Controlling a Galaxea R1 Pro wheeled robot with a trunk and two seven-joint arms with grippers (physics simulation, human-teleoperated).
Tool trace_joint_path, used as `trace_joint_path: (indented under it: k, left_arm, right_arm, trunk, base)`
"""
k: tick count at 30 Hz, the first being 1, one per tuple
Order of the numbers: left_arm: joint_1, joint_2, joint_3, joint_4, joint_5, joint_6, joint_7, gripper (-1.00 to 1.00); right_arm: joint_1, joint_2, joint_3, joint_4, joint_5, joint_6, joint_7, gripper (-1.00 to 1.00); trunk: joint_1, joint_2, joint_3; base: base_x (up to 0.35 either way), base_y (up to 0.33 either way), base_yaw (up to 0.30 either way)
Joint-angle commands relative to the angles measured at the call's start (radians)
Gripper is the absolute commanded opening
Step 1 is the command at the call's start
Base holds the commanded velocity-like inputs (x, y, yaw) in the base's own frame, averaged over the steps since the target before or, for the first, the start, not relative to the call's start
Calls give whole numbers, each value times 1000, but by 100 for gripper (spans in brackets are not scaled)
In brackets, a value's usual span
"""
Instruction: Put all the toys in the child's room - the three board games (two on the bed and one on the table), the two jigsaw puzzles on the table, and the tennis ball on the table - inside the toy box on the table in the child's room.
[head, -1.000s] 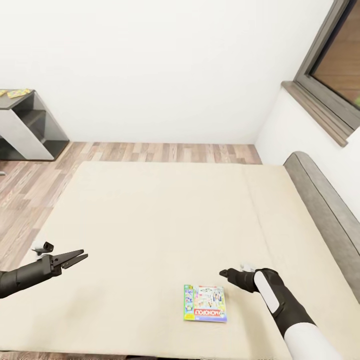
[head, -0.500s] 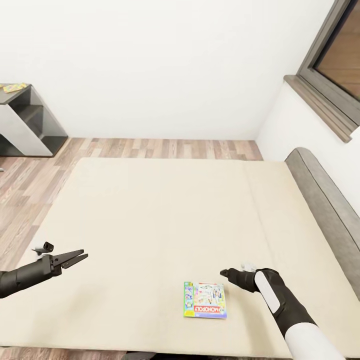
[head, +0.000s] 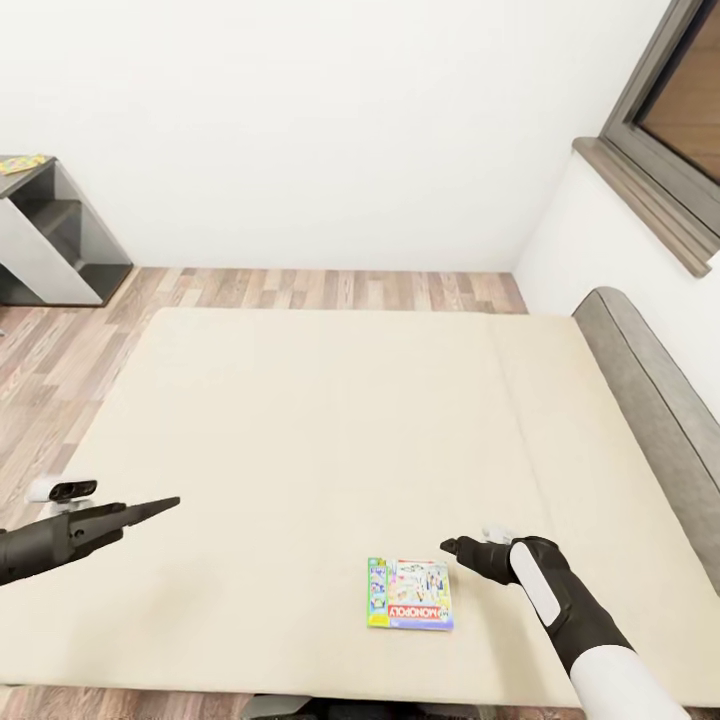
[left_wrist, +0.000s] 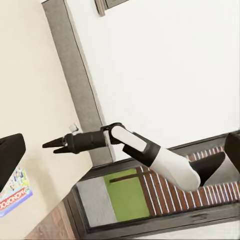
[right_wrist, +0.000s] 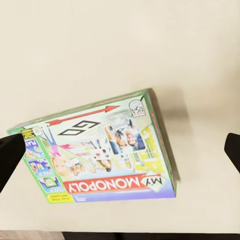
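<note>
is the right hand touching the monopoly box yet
Apart. In the head view the right hand sits off the Monopoly box, with beige bed cover showing between them; the right wrist view shows one fingertip in front of the box's left corner, the other wide of the box.

Left arm (head: 45, 540): matte black, slim and cylindrical, narrowing to a long pointed black tip (head: 150, 509). Small white-and-black camera module (head: 62, 489) mounted on top near the wrist.

Right arm (head: 590, 640): glossy white rounded forearm shell, then a black ribbed wrist section bearing a white oval inlay (head: 535, 590). Small pale fitting (head: 493, 534) on top near the black front end. Ends in a black tapered tip (head: 458, 547).

Same right arm from the left wrist camera (left_wrist: 150, 155): white shell, black joint, white patch, dark pointed end.
</note>
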Motion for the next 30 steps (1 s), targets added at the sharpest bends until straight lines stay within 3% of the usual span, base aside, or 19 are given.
trace_joint_path:
  k: [1, 30]
  left_arm:
    - [3, 0, 0, -7, -1, 10, -12, 100]
    - [17, -4, 7, -28, -6, 6, -12, 100]
  right_arm:
    - [0, 0, -1, -1, -4, 5, 0, 100]
    - [0, -2, -3, 0, -4, 4, 32, 100]
  trunk:
    - [1, -2, -3]
    - [1, -2, -51]
  base:
    - [0, 0, 0]
    - [0, 0, 0]
